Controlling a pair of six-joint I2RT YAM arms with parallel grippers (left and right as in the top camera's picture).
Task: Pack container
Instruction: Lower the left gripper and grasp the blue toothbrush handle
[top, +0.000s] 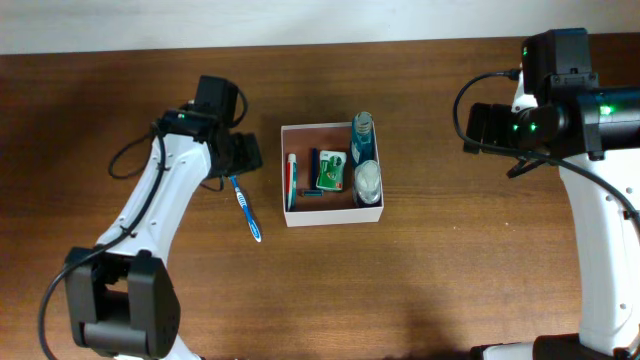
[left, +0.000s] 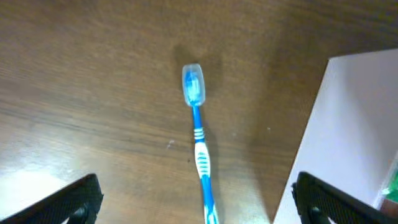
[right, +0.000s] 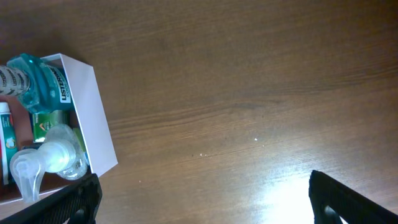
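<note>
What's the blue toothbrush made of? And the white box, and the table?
The toothbrush looks like smooth blue-and-white plastic. The container seems thin matte cardboard, with flat white walls, though it could be plastic. The table looks like wood: brown with grain lines.

1. Table (top: 450, 270): dk brown wood, visible grain, smooth, semi-gloss w/ light glare.
2. Container (top: 335, 216): thin white walls, matt, look like card; inner floor reddish-brown, matt.
3. Toothbrush (left: 200, 149): blue & white plastic, glossy; head under a translucent blue cap.
4. Mouthwash bottle (right: 40, 78): translucent teal plastic, shiny, w/ printed label.
5. Pump bottle (right: 53, 158): clear plastic, glossy.
6. Toothpaste tube (top: 292, 180): smooth white & red skin, material unclear.
7. Left arm (top: 155, 200): white plastic shell, smooth, slight gloss.
</note>
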